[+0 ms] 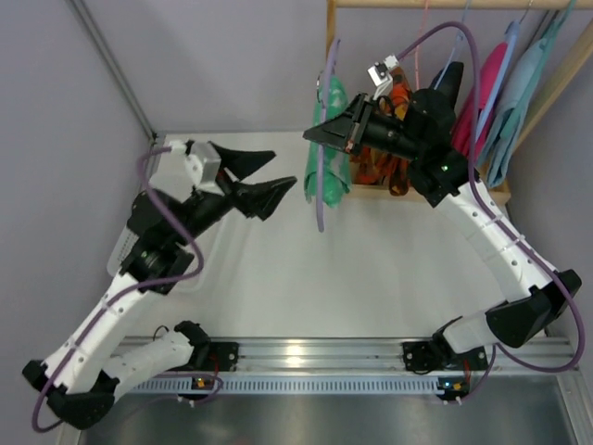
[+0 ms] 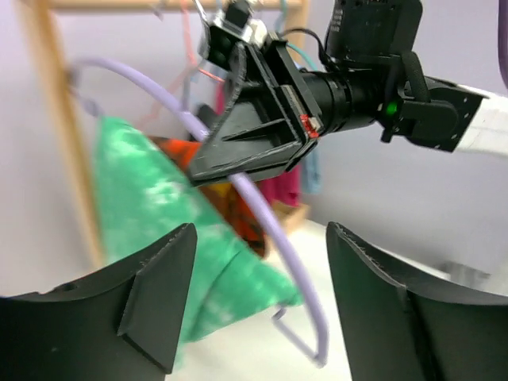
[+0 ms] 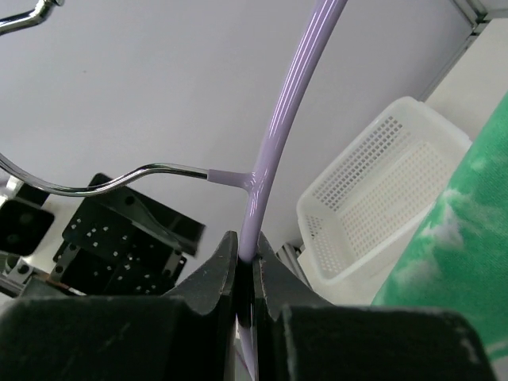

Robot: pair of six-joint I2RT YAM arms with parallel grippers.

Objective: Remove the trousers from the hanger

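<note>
Top external view: right pincer (image 1: 315, 137) raised in front of the wooden rack (image 1: 330, 37), jaws pressed tight on the lavender hanger (image 1: 321, 190). Right wrist view confirms it: both fingers pinch the hanger's arm just beside the spot where the chrome hook (image 3: 175, 169) joins it.

Green trousers (image 1: 335, 176) hang draped over the hanger, directly below that pincer and partly behind it.

Left pincer (image 1: 281, 171) is spread wide, holding nothing. Its fingertips are aimed at the trousers, near them but apart. Left wrist view: trousers and the hanger's lower loop sit ahead of the gap between the left fingers, with the right pincer above them.

White mesh basket (image 3: 373, 198) stands on the worktop (image 1: 352, 278), behind the left pincer and alongside that arm.

Other garments (image 1: 519, 83), pink, teal and orange-patterned, hang on the rack behind the right pincer.
</note>
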